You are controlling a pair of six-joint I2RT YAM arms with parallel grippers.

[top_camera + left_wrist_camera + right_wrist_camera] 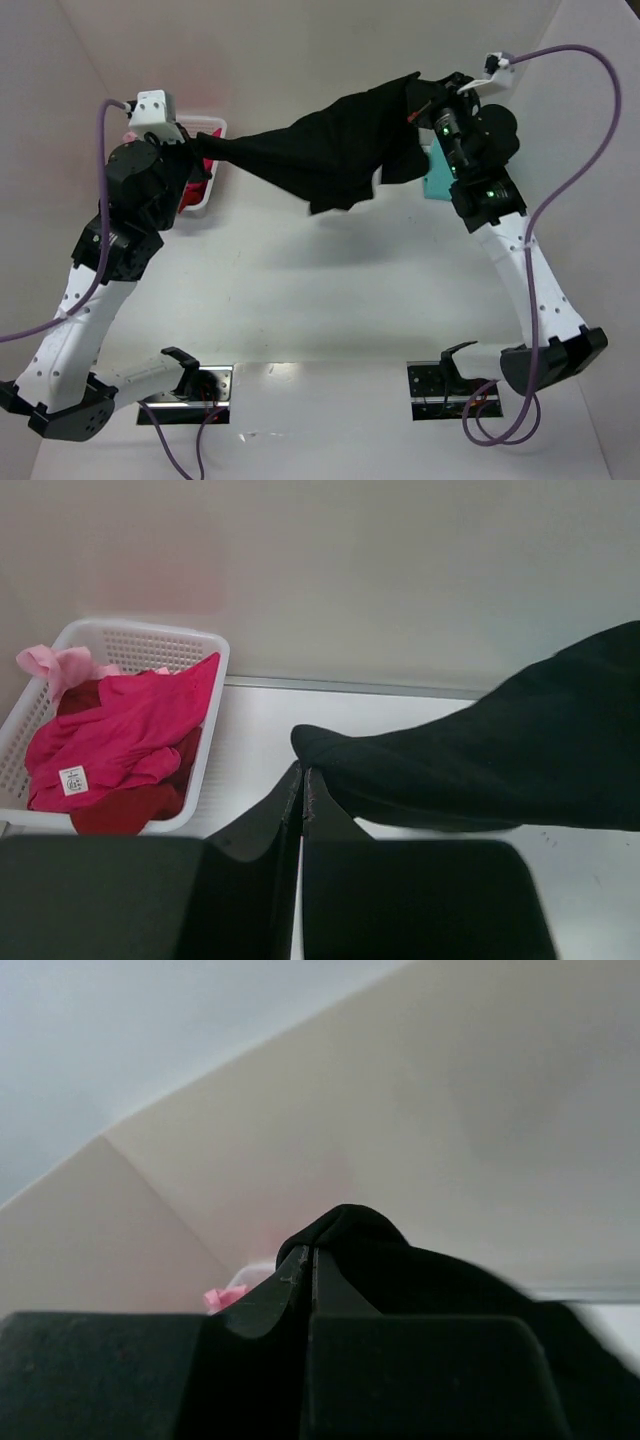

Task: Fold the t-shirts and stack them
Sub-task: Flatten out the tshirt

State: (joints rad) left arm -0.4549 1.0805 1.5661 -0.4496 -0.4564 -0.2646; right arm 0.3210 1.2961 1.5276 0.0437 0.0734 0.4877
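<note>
Black t-shirt (330, 150) is pinched at both ends: one end is gripped by the closed left gripper (303, 772), the other by the closed right gripper (308, 1252). It is stretched between them, raised off the table (330, 310). Spreading is judged to be the step in hand; next, the cloth must be lowered flat and taut. A magenta-pink t-shirt (120, 730) is left in the basket (215, 655), and a teal t-shirt (436, 182) is seen beneath the right arm.
</note>
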